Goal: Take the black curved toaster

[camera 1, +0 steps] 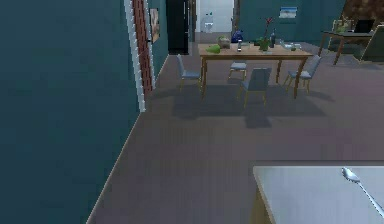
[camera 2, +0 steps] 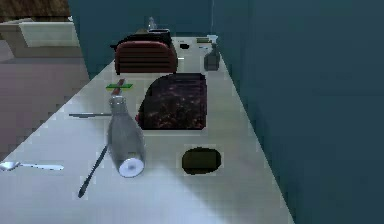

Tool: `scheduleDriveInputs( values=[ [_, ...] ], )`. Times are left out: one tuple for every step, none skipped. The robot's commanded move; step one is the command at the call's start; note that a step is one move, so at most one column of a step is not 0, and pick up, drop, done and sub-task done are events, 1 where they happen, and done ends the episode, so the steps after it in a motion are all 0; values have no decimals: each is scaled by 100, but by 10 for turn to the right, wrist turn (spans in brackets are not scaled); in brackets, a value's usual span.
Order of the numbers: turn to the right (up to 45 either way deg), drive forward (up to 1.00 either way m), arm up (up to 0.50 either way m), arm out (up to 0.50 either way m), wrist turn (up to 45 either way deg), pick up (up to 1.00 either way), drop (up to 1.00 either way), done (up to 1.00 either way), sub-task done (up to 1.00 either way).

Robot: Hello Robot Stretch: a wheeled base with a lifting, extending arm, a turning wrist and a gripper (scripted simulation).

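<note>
The toaster [camera 2: 146, 56] stands on the far part of the pale table [camera 2: 250, 150] in the arm side view, up the picture from a dark mottled block [camera 2: 175, 103] and just apart from it. Where it lies relative to the pincer cannot be told, nor can the pincer's state.

The toaster is a reddish-brown, squat body with a rounded top and darker horizontal ribs. It stands upright. Its long axis runs across the picture, with a broad side turned toward the camera. The mottled block is boxy and black flecked with dull red, and its long side runs up the table.

Left of the block a smooth pale grey bottle [camera 2: 125, 140] lies on its side, its round end toward the picture's bottom. A flat dark disc [camera 2: 201, 160] lies near it on the right. A spoon [camera 2: 25, 165] and a thin dark utensil [camera 2: 94, 171] lie at the near left. A small green piece [camera 2: 118, 87] sits left of the block. A small grey shaker [camera 2: 211, 60] stands right of the toaster, beside the teal wall [camera 2: 310, 90].

In the forward view a wooden dining table [camera 1: 255, 58] with grey chairs [camera 1: 258, 82] stands well ahead on the purple-grey floor [camera 1: 200, 150].
</note>
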Motion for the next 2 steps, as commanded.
scheduleDriveInputs(
  values=[
    [0, 0, 50, 0, 0, 0, 0, 0, 0],
    [0, 0, 38, 0, 0, 0, 0, 0, 0]
  ],
)
